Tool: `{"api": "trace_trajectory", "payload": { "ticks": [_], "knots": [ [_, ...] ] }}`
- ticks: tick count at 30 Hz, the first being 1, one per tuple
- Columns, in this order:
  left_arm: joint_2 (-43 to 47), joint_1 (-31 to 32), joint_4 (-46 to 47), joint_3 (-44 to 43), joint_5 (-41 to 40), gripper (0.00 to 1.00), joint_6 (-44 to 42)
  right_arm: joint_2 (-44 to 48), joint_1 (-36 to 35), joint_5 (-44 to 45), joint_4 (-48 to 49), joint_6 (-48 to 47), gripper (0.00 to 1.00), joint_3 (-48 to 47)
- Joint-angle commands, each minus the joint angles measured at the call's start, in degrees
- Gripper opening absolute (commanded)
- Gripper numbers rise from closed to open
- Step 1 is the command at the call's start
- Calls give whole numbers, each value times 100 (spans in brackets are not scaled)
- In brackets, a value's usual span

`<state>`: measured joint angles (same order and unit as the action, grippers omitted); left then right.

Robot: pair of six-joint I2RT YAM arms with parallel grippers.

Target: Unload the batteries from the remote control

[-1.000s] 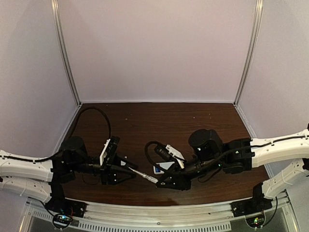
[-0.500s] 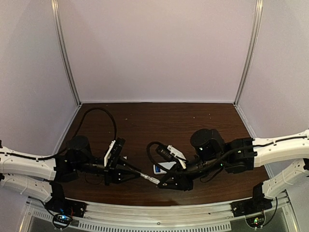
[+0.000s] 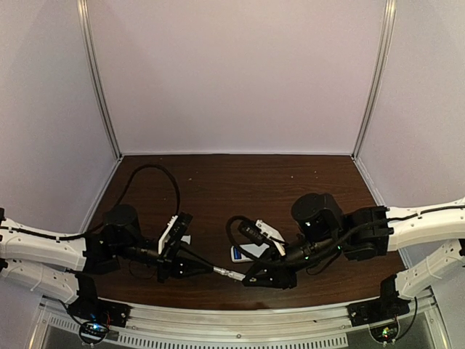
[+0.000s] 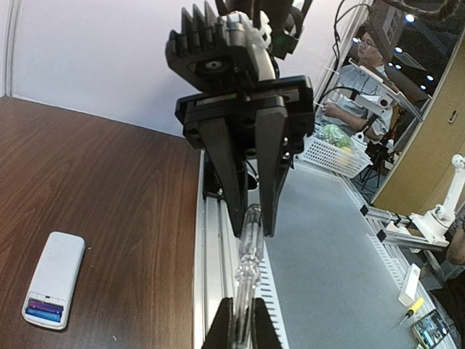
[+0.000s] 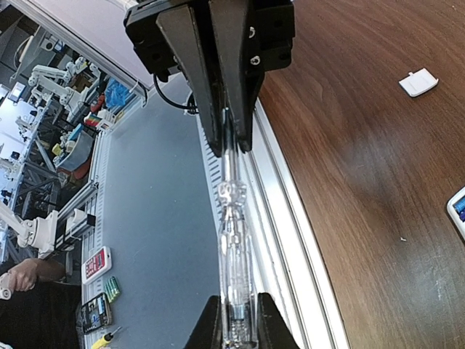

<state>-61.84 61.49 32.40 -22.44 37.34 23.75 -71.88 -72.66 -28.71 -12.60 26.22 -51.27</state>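
The white remote control (image 4: 52,283) lies back-up on the table, its compartment open at the left end. A purple battery (image 4: 47,307) and a blue battery (image 4: 41,314) sit inside it. From above, the remote control (image 3: 247,251) lies just behind the two grippers. A thin clear tool (image 3: 229,273) hangs between them above the table's front edge. My left gripper (image 4: 240,327) is shut on its thin metal end. My right gripper (image 5: 236,323) is shut on its clear handle (image 5: 234,247). Neither gripper touches the remote.
A small white cover (image 5: 418,82) lies loose on the wood, away from the remote. The metal rail (image 4: 218,240) of the table's front edge runs right under the tool. Pale walls (image 3: 232,73) close in the back and sides.
My left gripper has shut on the tool's thin end, and that arm has slid a little to the right. The right gripper stays shut on the handle and has shifted slightly right.
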Motion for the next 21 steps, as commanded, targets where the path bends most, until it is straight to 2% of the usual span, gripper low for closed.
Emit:
{"api": "trace_trajectory", "payload": {
  "ticks": [1,2,3,6,7,9,12,21],
  "knots": [
    [-82,80,122,-208,-181,0,-68,133,5,347,57,129,0,46],
    [-70,77,138,-201,-185,0,-50,145,1,400,44,129,1,50],
    [-65,79,157,-197,-203,0,-32,169,-1,510,20,137,10,47],
    [14,82,187,-163,-340,0,43,309,3,881,-7,179,53,66],
    [53,78,181,-147,-430,0,64,366,4,1020,31,200,63,98],
    [152,82,171,-115,-600,0,109,494,6,1279,147,248,76,194],
    [302,84,198,-46,-840,0,204,691,1,1618,352,322,84,361],
    [220,82,747,87,-1016,0,598,1023,-13,2013,1861,516,82,1145]
  ]
}}
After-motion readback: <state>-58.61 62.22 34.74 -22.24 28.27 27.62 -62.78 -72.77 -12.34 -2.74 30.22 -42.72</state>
